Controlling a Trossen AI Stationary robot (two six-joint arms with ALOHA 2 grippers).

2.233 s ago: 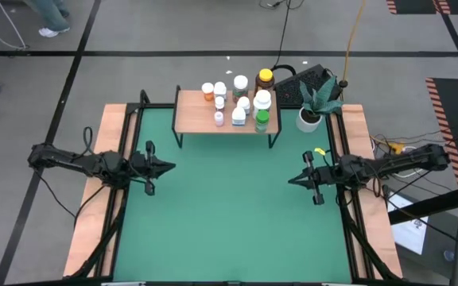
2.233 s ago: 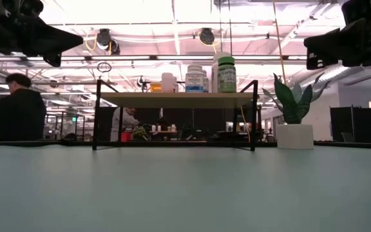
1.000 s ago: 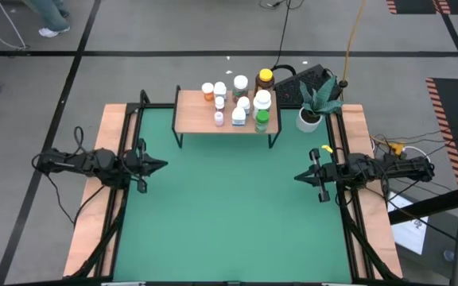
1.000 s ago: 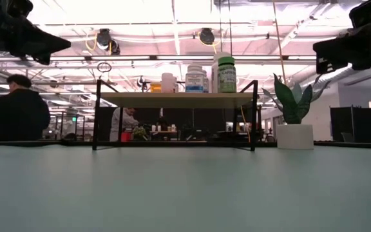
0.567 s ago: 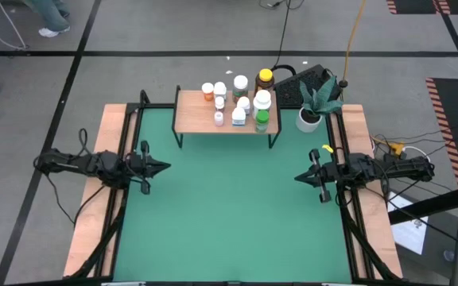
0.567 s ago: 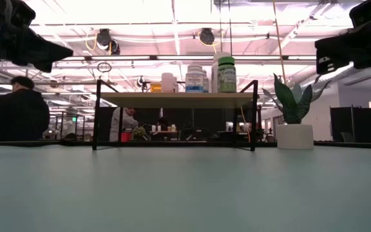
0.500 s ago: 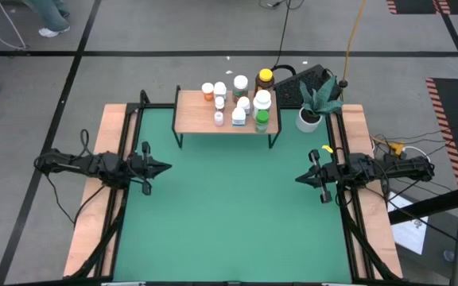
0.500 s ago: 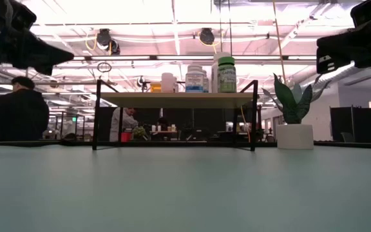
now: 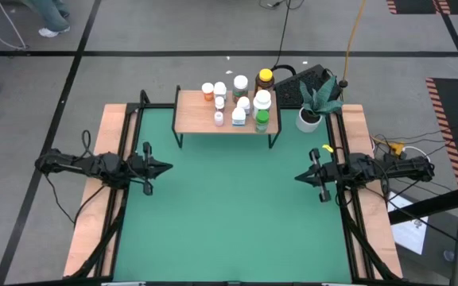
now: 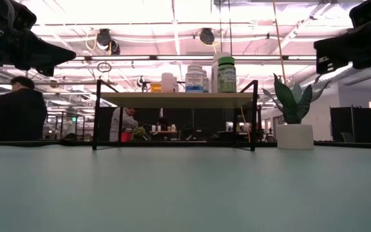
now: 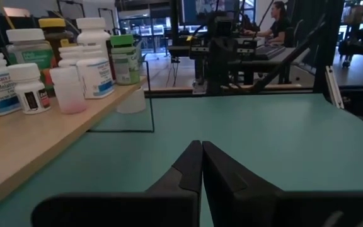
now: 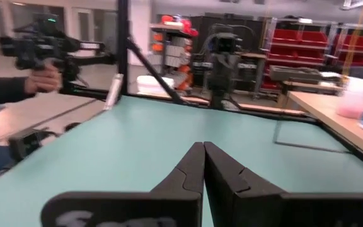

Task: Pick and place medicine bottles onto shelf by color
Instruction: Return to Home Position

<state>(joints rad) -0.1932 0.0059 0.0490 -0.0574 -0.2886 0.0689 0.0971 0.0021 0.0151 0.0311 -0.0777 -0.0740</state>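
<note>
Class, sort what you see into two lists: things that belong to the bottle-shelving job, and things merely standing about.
Job: medicine bottles on the shelf; left tool and right tool, both shut, empty.
Standing about: potted plant beside the shelf; person in the room behind.

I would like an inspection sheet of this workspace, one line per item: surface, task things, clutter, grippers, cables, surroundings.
Surface: green table, nothing lying on it in front of the shelf.
Job's things: medicine bottles all standing on the shelf, grouped toward its right half in the high view.
Clutter: potted plant beside the shelf.
Grippers: left gripper and right gripper shut, empty, at opposite table sides.
Cables: yellow cable hanging from above behind the table.
Surroundings: seated person; a hand holding a camera rig.
</note>
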